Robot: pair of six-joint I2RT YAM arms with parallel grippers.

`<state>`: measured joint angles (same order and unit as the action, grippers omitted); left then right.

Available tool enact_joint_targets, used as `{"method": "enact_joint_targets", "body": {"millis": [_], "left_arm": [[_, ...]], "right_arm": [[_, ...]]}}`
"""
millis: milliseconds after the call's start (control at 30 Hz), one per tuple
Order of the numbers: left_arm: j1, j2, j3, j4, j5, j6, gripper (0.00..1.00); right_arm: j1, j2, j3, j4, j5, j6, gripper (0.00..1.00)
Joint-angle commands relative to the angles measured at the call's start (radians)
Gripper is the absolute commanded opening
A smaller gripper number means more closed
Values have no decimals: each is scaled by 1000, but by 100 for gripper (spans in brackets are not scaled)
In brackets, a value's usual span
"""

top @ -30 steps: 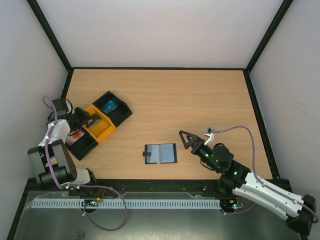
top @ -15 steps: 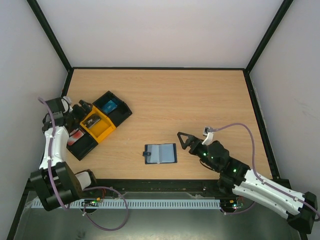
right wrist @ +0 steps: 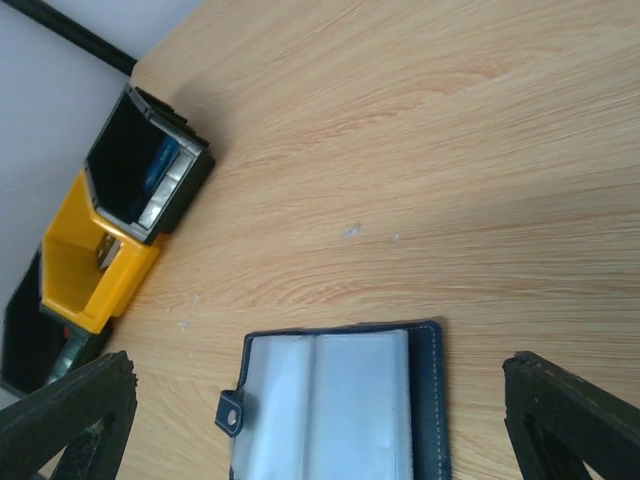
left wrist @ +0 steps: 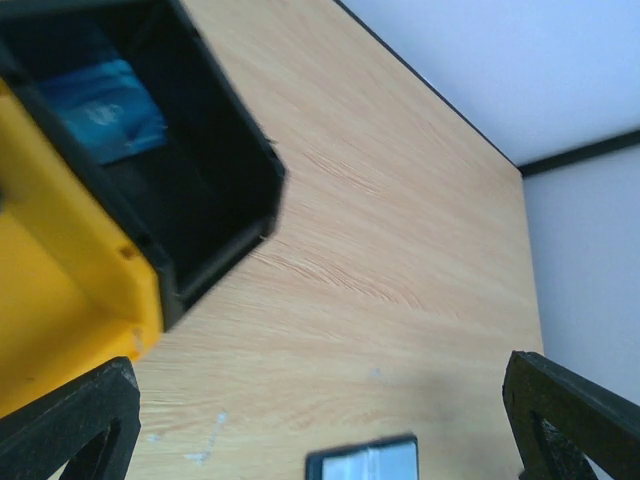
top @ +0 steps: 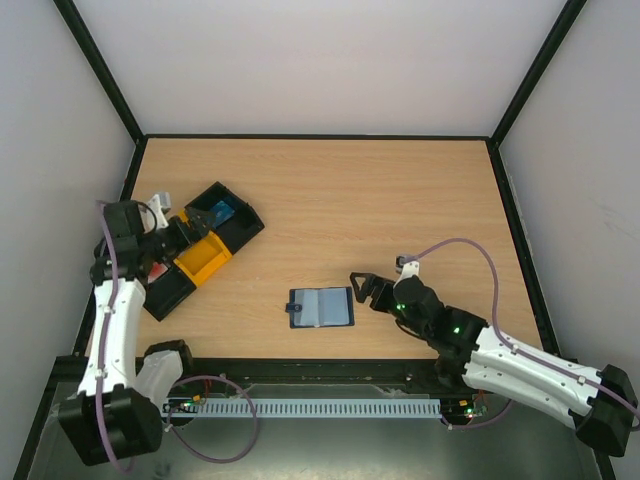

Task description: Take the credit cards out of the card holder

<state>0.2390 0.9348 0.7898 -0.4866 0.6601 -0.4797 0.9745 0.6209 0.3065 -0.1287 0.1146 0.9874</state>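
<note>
The dark navy card holder [top: 321,307] lies open and flat on the table, its clear slot panels facing up [right wrist: 335,405]. A blue credit card [top: 217,212] rests in the far black tray [left wrist: 105,108]. My left gripper [top: 188,232] hangs open over the yellow tray [top: 203,260] with nothing between its fingers [left wrist: 320,425]. The holder's top edge [left wrist: 365,462] shows low in the left wrist view. My right gripper [top: 362,288] stands open just right of the holder, its fingers empty and spread above it [right wrist: 320,420].
A row of open trays sits at the left: black [top: 235,215], yellow, then black [top: 165,290], which my left arm partly covers. Something reddish [top: 156,270] shows in the near black tray. Black rails edge the table [top: 420,200].
My left gripper has opened and swung right and forward over the trays. The right gripper has moved lower, closer to the card holder.
</note>
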Motion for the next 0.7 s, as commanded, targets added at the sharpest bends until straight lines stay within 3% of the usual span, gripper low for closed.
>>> {"method": "enact_joint_targets", "body": {"millis": [0,200,400,667], "left_arm": [[-109,-77,-14,-40,37,26,100],[-335,-186,-59,-26,-13,-32,100],[-538,-368,-189,120,-92,-117,100],[-719,-305,-172,130,-219,-124,100]], "right_arm": [[-2,-14,88,-121,102,-5,98],[-2,-64,148,-175,161,50,98],[-3,-109,215,-256,208,15,98],[-2,-168,296,-322,224,-28,98]]}}
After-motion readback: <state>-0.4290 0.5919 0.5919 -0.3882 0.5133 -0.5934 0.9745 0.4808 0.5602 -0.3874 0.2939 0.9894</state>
